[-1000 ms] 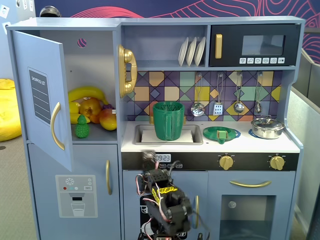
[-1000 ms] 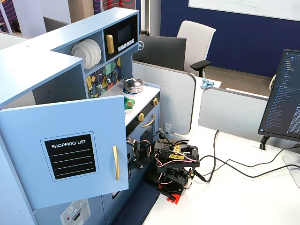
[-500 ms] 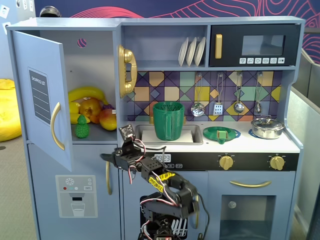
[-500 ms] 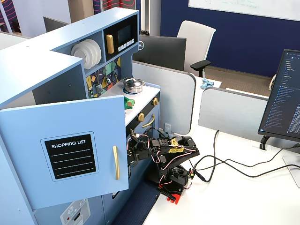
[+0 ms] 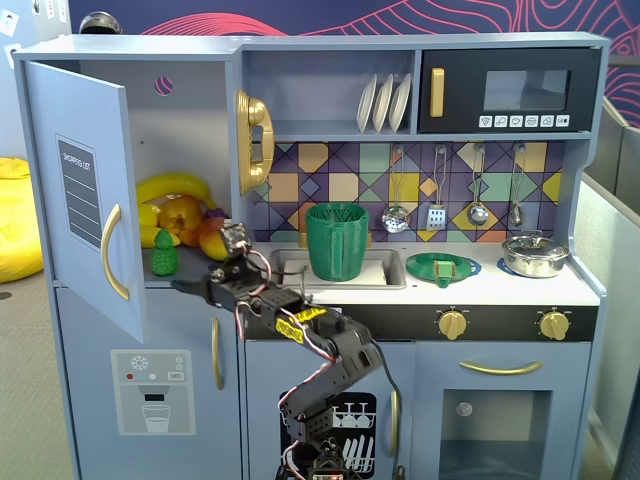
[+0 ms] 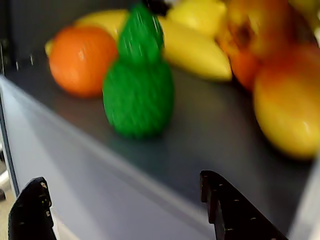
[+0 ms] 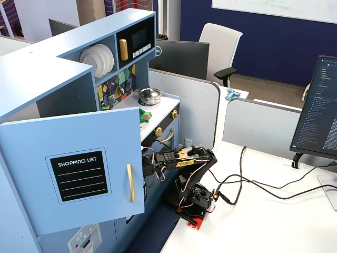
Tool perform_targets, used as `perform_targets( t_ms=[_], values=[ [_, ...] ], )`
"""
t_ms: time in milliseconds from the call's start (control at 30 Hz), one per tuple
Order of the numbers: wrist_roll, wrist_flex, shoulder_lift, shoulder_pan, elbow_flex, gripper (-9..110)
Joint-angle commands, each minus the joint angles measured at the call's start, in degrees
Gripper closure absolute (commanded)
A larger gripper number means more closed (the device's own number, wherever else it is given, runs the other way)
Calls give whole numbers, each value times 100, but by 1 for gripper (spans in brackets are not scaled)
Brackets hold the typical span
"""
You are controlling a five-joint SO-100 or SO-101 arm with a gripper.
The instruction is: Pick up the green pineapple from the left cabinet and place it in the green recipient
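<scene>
The gripper (image 6: 125,210) is held with jaws apart, short of the green pineapple (image 6: 138,95), which stands upright at the shelf front (door swung open) of the left cabinet (image 5: 75,190), so a straight approach is permitted.

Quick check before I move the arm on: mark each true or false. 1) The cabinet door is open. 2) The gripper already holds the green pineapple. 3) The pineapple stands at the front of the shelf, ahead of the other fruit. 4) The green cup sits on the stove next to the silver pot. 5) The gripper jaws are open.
1) True: the left cabinet door is swung open.
2) False: the gripper is short of the green pineapple, with nothing between its jaws.
3) True, near the shelf edge.
4) False: the green recipient stands in the sink, apart from the silver pot.
5) True.
</scene>
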Motion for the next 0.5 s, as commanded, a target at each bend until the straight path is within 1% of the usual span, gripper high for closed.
perform_targets(
  t_ms=[0,467],
  values=[
    [-158,-422,-545,-132,-896,69],
    [-352,-1143,-2496,-70,-2355,69]
  ],
)
